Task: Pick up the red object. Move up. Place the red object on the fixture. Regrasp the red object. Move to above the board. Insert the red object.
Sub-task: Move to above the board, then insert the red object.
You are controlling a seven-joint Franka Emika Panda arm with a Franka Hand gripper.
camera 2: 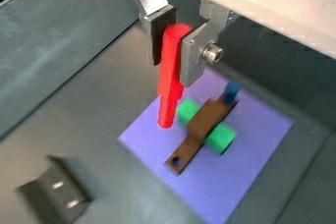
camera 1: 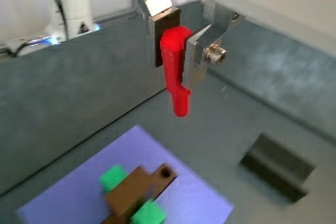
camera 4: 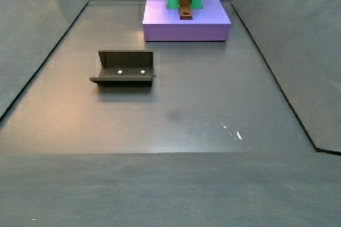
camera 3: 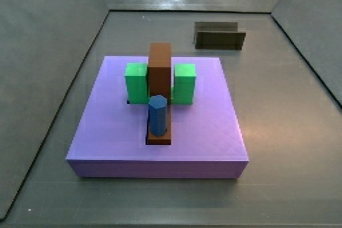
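One red object upright, long axis vertical, clamped at its top in the end effector, high above the board.

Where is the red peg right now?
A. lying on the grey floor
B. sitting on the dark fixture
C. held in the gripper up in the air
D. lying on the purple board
C: in both wrist views the gripper pinches the red peg above the floor.
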